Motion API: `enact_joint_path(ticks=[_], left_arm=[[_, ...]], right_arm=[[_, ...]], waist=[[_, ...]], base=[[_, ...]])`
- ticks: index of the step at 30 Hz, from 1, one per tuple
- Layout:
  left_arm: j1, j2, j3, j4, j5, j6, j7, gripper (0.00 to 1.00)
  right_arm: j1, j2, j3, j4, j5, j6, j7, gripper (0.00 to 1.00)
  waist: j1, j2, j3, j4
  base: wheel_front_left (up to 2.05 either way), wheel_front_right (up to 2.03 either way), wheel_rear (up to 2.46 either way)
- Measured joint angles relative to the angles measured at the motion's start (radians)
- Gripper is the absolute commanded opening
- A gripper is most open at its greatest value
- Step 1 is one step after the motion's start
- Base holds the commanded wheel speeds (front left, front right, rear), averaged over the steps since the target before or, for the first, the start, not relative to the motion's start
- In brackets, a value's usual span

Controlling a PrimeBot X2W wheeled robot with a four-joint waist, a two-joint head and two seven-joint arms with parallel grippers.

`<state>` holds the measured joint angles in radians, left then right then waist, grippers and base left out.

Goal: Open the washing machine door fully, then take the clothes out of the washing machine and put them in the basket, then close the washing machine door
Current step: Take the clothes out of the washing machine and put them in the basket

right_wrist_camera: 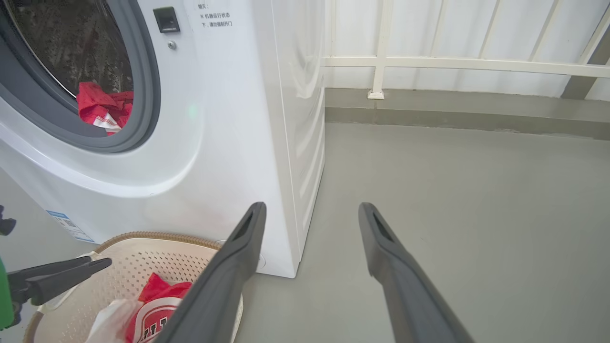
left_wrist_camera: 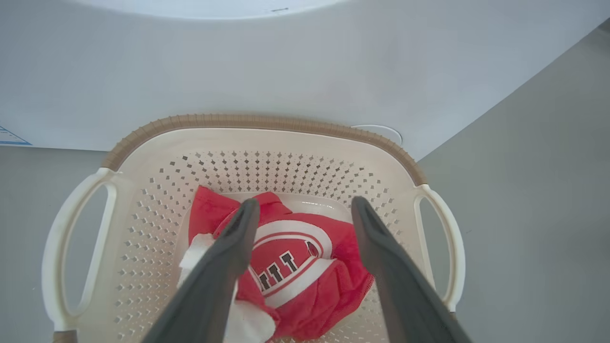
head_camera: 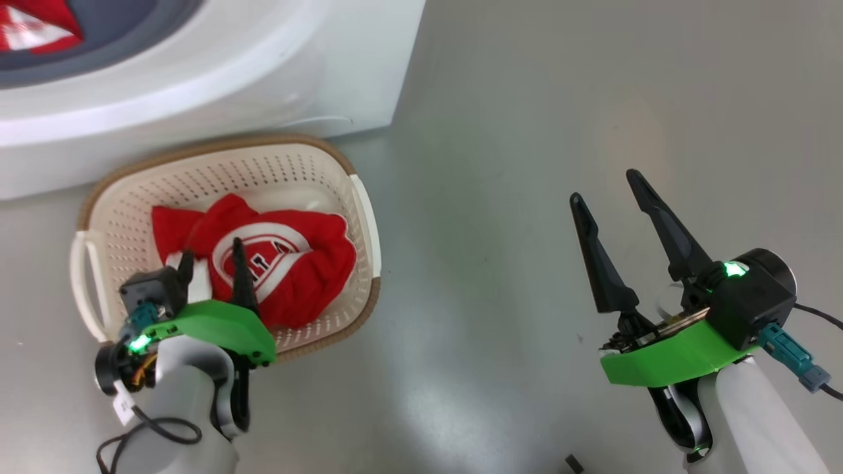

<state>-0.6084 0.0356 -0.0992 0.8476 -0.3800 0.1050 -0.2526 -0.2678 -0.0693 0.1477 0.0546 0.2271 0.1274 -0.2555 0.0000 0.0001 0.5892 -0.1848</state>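
Clothes (left_wrist_camera: 305,267) in basket (left_wrist_camera: 267,121), beneath spread left jaws, unpinched; right jaws spread.

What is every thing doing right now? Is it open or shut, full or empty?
washing machine: mouth uncovered, not empty.
clothes in the machine: red, bunched up inside.
basket: upright on the floor, holding clothes.
clothes in the basket: crumpled, lying loose, not gripped.
left tool: open, over the basket, holding nothing.
right tool: open, empty, over the floor.
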Motion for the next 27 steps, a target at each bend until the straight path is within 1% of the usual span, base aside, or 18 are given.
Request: enact_joint_path(ticks=[3,5,7,14,27], left_arm=[[0.031,0.0,-0.02,-0.052,-0.012,0.006,0.0,1.0],[0.078,0.0,-0.041,-0.111,-0.017,0.02,0.0,1.0],[0.105,0.0,-0.05,-0.156,-0.016,0.021,0.0,1.0],[0.183,0.0,-0.096,-0.323,0.021,0.036,0.0,1.0],[0.363,0.002,-0.093,-0.569,0.132,0.034,0.0,1.0]], right_arm=[[0.008,0.0,-0.004,0.011,0.0,0.0,0.0,1.0],[0.026,0.0,-0.004,0.023,-0.001,0.0,0.0,1.0],[0.04,0.001,-0.007,0.028,-0.001,0.0,0.0,1.0],[0.107,0.002,-0.038,0.059,-0.012,0.0,0.0,1.0],[0.194,0.012,-0.051,0.106,-0.037,0.0,0.0,1.0]], waist=[[0.0,0.0,-0.029,0.011],[0.0,0.0,-0.063,0.022],[0.0,0.0,-0.088,0.03],[0.0,0.0,-0.179,0.064],[0.0,0.0,-0.355,0.12]], base=[[0.0,0.0,0.0],[0.0,0.0,0.0],[0.0,0.0,0.0],[0.0,0.0,0.0],[0.0,0.0,0.0]])
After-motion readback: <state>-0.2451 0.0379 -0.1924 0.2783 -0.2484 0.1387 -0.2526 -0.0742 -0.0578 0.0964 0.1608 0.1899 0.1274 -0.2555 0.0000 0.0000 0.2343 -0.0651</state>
